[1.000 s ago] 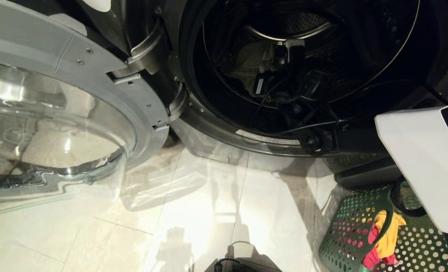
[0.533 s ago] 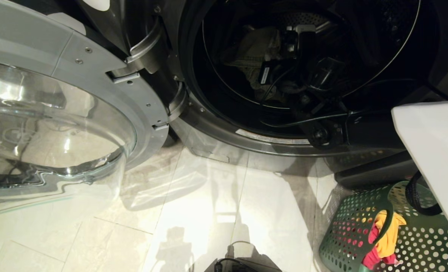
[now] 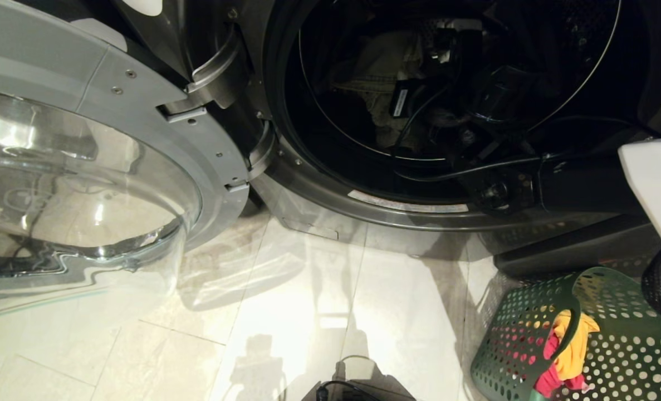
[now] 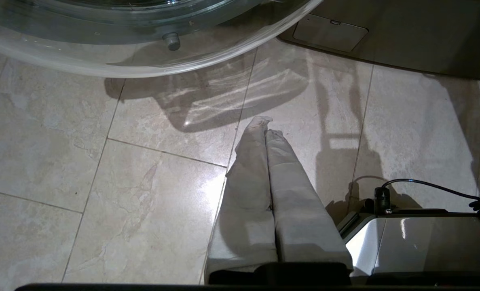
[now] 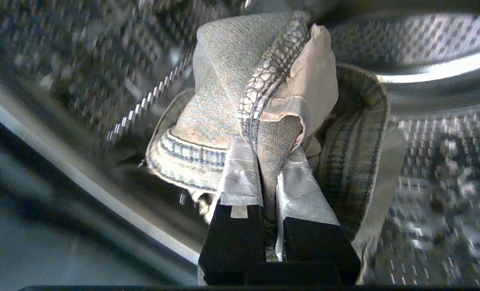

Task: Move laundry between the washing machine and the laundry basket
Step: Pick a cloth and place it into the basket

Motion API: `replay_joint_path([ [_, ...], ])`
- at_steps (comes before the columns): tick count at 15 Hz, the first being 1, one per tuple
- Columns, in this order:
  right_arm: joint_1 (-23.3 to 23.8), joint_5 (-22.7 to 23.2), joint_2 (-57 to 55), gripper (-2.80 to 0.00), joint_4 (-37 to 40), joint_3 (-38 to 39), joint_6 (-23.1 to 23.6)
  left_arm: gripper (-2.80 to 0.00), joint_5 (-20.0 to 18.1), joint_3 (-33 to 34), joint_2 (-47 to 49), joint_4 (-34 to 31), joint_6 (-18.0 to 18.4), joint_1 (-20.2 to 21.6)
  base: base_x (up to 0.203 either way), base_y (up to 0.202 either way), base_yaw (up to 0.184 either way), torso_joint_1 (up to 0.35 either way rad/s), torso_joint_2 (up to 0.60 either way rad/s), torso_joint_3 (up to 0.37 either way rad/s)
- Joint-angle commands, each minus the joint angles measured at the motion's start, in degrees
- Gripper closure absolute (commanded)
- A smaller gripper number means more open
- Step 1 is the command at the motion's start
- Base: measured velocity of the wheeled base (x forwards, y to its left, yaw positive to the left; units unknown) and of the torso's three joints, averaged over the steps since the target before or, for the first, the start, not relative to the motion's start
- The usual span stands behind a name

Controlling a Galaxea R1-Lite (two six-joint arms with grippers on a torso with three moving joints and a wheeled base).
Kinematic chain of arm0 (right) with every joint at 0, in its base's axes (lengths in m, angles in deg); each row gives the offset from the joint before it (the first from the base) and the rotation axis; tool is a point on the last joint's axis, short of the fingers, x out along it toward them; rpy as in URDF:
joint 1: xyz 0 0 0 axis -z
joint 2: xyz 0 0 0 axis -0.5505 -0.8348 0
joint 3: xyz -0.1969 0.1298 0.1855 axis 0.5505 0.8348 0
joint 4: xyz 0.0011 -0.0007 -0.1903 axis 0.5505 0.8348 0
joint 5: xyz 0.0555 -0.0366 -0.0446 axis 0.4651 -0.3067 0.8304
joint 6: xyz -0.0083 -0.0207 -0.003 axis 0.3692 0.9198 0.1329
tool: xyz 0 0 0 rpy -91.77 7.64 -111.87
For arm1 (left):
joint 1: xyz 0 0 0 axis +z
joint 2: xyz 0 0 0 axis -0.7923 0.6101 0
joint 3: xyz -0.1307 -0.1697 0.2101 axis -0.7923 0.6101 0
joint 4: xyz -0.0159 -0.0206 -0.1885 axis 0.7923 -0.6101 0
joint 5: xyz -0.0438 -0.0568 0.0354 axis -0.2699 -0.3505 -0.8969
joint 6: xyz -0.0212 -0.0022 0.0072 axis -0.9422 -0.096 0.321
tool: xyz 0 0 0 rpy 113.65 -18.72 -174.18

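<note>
Left pincer (image 4: 266,131) hangs pressed together over the floor (image 4: 102,182), idle. Inside the washing machine (image 3: 319,189) drum, right pincer (image 5: 269,178) is clamped on the jeans (image 5: 223,93), seemingly not yet out. The laundry basket (image 3: 508,334) holds yellow and red garments (image 3: 569,351).

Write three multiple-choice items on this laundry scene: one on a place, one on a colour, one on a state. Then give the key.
1. Where is the right claw?
A. inside the washing machine drum
B. over the laundry basket
C. on the floor

2. What colour is the laundry basket?
A. blue
B. green
C. white

3. How is the left claw?
A. shut on a red garment
B. wide open
C. shut and empty

Key: 1 A, the perforated drum wall surrounds it as it pinches the denim jeans. 2 B, its holed walls are green. 3 C, its fingers meet over bare floor tiles.
</note>
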Motion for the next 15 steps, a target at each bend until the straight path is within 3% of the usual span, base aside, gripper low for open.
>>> replay_joint_path([
  [1,-0.36,0.38,7.01,0.0,-0.15,7.92,-0.31,0.0,0.01,0.0,0.09,-0.02,-0.01,0.0,0.0,0.0,0.0,0.0,0.0,0.0],
  [6,-4.09,0.67,22.84,0.0,0.0,27.92,-2.1,0.0,0.01,0.0,0.09,0.06,-0.01,0.0,0.0,0.0,0.0,0.0,0.0,0.0],
  [15,-9.9,0.12,32.84,0.0,-0.13,42.34,-2.26,0.0,0.01,0.0,0.09,0.06,-0.01,0.0,0.0,0.0,0.0,0.001,0.0,0.119],
])
